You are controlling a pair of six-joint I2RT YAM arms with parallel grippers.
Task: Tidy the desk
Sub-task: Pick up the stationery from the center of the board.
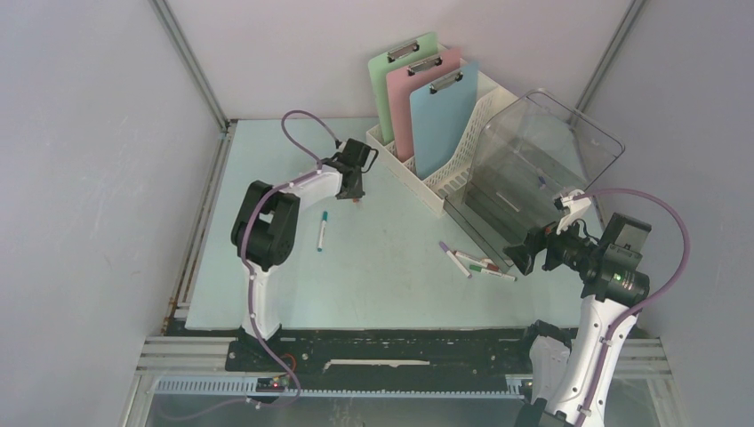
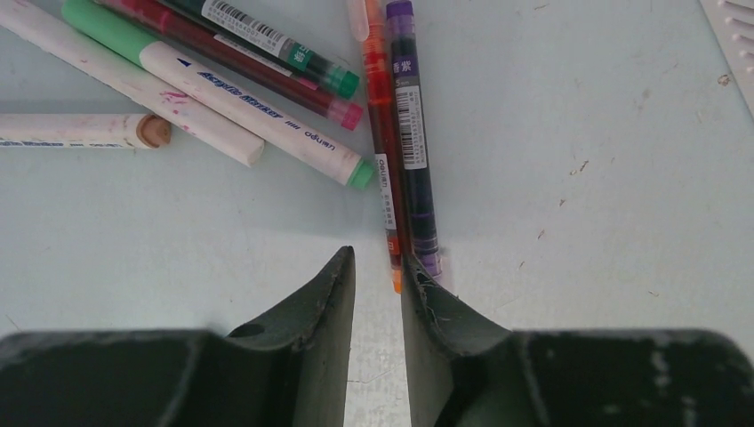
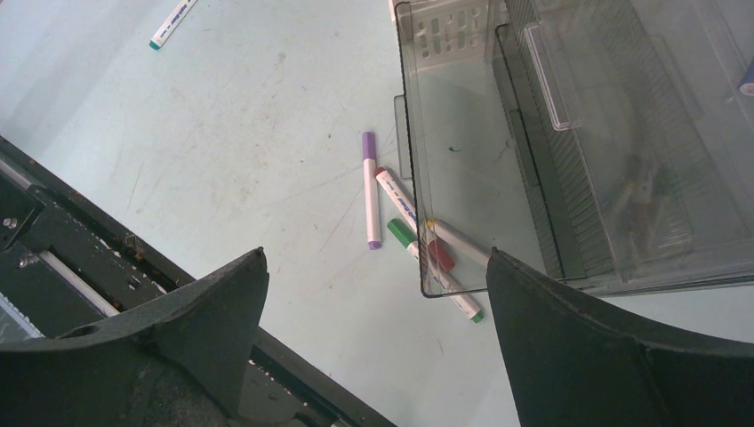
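Observation:
The pale mint-blue desk (image 1: pixel 391 276) carries loose pens. My left gripper (image 1: pixel 354 182) is low over it beside the white file rack. In the left wrist view the left gripper (image 2: pixel 378 258) is open by a narrow gap, with bare desk between the jaws. An orange pen (image 2: pixel 381 133) and a purple pen (image 2: pixel 413 133) lie side by side just ahead, their near ends at the right fingertip. Several more markers (image 2: pixel 240 102) fan out to the left. My right gripper (image 1: pixel 525 253) hangs wide open and empty near a clear box's front corner.
A white file rack (image 1: pixel 445 178) holds green (image 1: pixel 391 80), pink (image 1: pixel 425 98) and blue (image 1: pixel 445 124) clipboards. A clear plastic box (image 1: pixel 533 173) stands tilted beside it. Markers (image 1: pixel 476 264) lie at its front corner, and a teal-capped marker (image 1: pixel 322 230) lies alone mid-left.

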